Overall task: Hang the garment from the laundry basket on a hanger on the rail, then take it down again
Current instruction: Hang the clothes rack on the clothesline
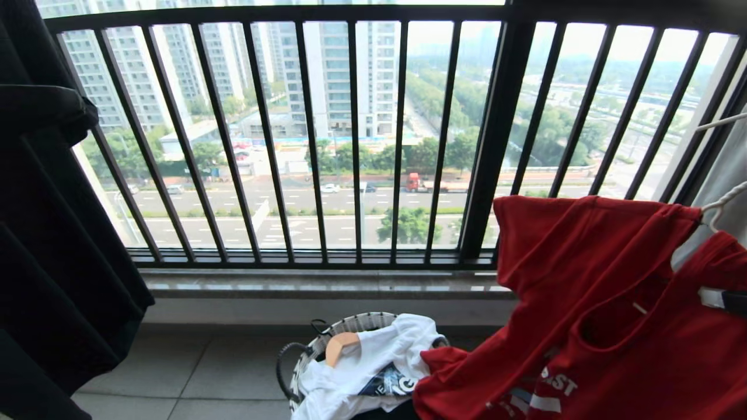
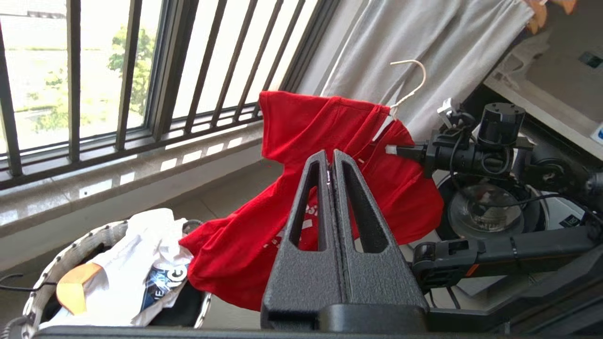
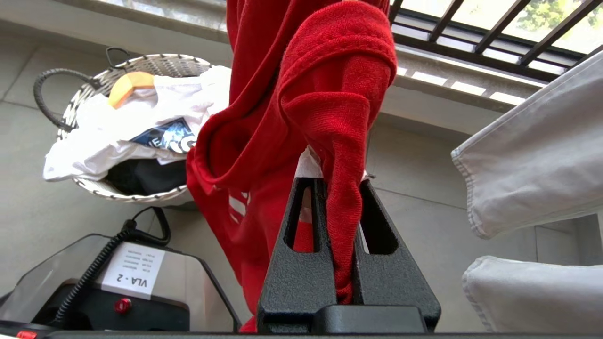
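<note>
The garment (image 1: 589,303), a red T-shirt with white lettering, hangs in the air at the right, draped over the thin off-white wire hanger (image 2: 420,77), whose hook rises from the collar. My right gripper (image 3: 337,181) is shut on a fold of red cloth near the collar; its tip shows at the right edge of the head view (image 1: 715,298). My left gripper (image 2: 330,155) is shut with nothing in it, a little in front of the shirt and apart from it. The shirt's lower hem trails beside the laundry basket (image 1: 362,322) on the floor. The rail is out of view.
A white printed garment (image 1: 379,367) and a light wooden hanger (image 1: 341,345) lie in the basket. A black garment (image 1: 52,233) hangs at the left. The dark window railing (image 1: 350,146) and stone sill stand behind. Grey curtain cloth (image 3: 527,169) hangs at the right, close to the shirt.
</note>
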`<state>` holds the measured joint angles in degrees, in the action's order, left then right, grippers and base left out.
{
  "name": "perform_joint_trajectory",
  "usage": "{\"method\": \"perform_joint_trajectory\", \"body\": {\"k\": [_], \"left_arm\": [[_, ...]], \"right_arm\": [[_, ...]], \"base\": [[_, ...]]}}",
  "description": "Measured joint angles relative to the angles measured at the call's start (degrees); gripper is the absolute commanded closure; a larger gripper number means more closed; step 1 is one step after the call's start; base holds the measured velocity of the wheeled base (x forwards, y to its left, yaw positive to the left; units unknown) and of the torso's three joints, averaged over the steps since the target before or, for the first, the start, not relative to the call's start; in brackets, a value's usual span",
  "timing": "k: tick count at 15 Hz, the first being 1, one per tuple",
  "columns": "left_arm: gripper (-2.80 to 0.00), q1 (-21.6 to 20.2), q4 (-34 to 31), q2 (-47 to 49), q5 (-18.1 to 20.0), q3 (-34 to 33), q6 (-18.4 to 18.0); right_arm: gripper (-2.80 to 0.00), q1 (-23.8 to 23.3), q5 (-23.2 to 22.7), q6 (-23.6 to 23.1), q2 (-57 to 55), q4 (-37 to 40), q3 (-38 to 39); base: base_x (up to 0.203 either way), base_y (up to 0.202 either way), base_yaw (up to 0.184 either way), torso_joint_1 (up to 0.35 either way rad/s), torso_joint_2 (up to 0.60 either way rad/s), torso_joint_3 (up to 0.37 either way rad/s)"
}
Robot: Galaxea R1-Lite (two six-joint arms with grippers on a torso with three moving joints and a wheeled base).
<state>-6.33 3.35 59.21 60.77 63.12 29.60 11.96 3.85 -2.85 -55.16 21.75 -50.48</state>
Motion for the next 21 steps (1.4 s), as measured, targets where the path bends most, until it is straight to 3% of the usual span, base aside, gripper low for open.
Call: {"method": "perform_joint_trajectory", "body": {"k": [14,21], "left_arm": [[0.00,0.00,-0.05,-1.02,0.02,0.10,0.13],[0.00,0.00,-0.11,-6.38,-0.24,1.49,3.12]], "right_arm": [[0.00,-0.13,0.00,0.07,2.90,0.29,1.20],[0.00,-0.22,-0.01,0.07,3.42,0.27,1.34]], "base": [[0.000,0.000,0.000,0.167,-0.48,-0.314],[0.000,0.000,0.000,0.229,-0.53,-0.308]]}}
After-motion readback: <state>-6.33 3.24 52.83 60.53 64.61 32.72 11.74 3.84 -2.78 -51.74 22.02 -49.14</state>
